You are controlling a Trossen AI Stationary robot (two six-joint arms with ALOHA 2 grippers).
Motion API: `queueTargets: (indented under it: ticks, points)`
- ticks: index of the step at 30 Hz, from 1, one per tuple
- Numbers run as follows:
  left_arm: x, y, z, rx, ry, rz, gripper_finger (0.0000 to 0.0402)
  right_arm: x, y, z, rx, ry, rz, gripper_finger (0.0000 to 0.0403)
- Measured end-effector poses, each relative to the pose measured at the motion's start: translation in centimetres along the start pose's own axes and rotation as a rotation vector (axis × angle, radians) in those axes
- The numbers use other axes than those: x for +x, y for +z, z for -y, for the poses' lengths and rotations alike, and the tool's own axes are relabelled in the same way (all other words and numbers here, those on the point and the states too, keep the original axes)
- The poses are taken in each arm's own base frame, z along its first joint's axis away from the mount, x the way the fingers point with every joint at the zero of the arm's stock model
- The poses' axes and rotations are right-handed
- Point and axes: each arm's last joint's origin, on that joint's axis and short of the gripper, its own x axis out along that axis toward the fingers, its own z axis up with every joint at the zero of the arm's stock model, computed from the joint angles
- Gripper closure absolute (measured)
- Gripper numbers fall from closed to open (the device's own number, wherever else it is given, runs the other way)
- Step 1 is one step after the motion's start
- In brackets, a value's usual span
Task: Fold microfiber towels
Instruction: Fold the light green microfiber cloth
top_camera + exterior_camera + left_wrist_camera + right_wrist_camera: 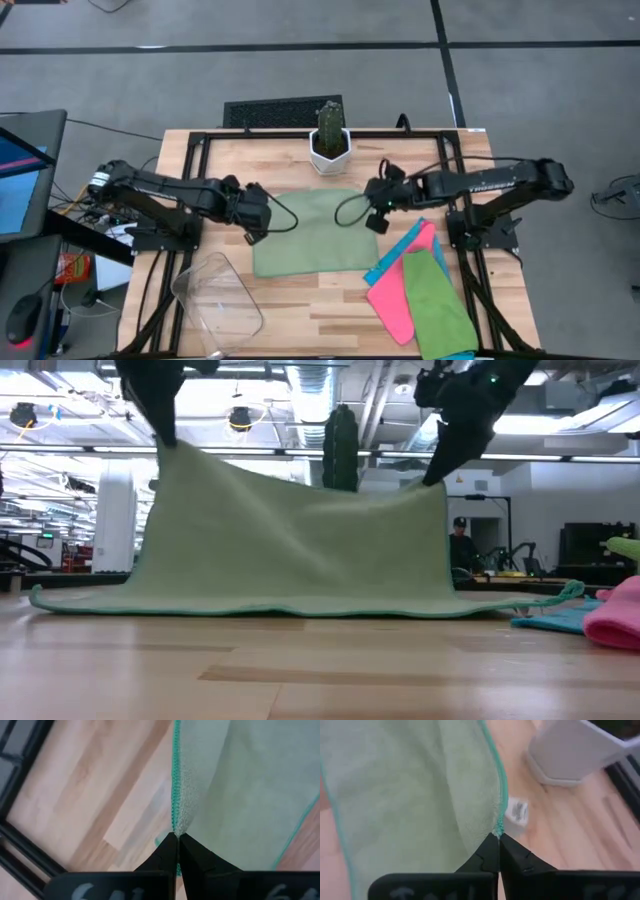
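Observation:
A light green microfiber towel (315, 235) is held up at mid-table by two of its corners. My left gripper (252, 232) is shut on its left corner and my right gripper (378, 222) on its right corner. In the low view the cloth (300, 540) hangs like a sheet between the two grippers, higher at the left. Its lower edge (290, 607) lies along the table. More towels lie in a pile at the near right: hot pink (393, 292), green (437, 312) and sky blue (398, 250). My left gripper pinches the towel's left corner at its teal hem (175, 822) between its two fingertips, coming from above and slanting down. The cloth hangs below the fingers, and its lower edge rests on the table. My right gripper pinches the right corner at the hem (498, 827), close to a white tag (517, 812), between its two fingertips. It slants down from above. The cloth sags toward the left gripper and its bottom lies on the table.
A cactus in a white pot (330, 145) stands at the far edge, just behind the towel. A clear plastic bin (215, 300) lies at the near left. Black frame rails (190, 150) run along the table's sides. Bare wood shows in front of the towel.

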Motion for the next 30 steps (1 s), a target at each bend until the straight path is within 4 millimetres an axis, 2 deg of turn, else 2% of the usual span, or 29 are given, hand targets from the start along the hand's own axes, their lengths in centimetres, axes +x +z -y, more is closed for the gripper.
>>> queueTargets:
  ticks: [8,14,24,30]
  points:
    - [1.7,-2.1,1.1,0.027,0.008,-0.060,0.0401,1.5,-1.3,-3.0,-0.070,0.018,-0.111,0.0371]
    - [2.5,-2.8,2.4,0.032,-0.062,-0.040,0.0401,2.1,-2.3,-4.9,-0.131,0.027,-0.168,0.0375]
    - [4.4,-3.8,3.7,0.012,-0.157,-0.030,0.0401,1.5,-2.9,-6.3,-0.142,0.054,-0.164,0.0370]
    - [4.6,-4.0,4.1,0.001,-0.189,-0.021,0.0401,1.3,-3.1,-6.8,-0.156,0.065,-0.156,0.0368]
